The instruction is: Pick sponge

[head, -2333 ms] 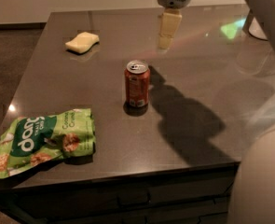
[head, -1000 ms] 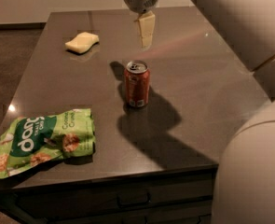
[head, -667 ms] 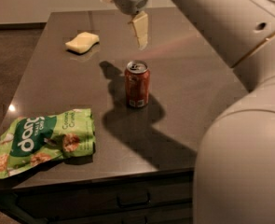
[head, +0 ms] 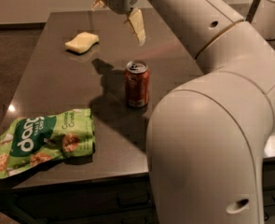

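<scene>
The sponge (head: 82, 42), a small pale yellow block, lies flat on the dark table (head: 58, 87) at the far left. My gripper (head: 118, 16) hangs above the table just right of the sponge and a little behind it, not touching it. It is open and empty: one yellowish finger (head: 137, 27) points down to the right, the other finger (head: 98, 3) shows at the left. My white arm fills the right side of the view.
A red can (head: 137, 84) stands upright mid-table, in front of the gripper. A green snack bag (head: 41, 141) lies at the front left corner. A white object (head: 272, 10) stands at the far right.
The gripper has moved left across the back of the table, from right of the can to close beside the sponge. The sponge, can and bag have not moved.
</scene>
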Controlling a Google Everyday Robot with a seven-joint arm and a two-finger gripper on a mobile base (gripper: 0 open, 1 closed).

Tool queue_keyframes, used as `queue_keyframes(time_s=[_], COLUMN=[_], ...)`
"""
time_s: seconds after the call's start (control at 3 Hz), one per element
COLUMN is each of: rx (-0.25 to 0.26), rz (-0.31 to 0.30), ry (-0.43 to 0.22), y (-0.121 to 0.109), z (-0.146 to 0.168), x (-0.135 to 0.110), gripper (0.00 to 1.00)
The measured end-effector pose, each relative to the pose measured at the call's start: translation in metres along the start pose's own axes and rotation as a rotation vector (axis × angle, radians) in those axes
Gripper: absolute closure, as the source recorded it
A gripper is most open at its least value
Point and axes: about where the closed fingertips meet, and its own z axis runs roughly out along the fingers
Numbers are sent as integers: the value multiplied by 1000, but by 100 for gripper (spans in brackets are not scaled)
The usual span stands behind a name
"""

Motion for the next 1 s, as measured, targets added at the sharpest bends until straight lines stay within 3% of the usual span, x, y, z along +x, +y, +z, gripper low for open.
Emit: queue_keyframes(time_s=[1.0], rx=[-22], rz=[-46], ry=[23], y=[-11], z=[13], x=[4], gripper=[0])
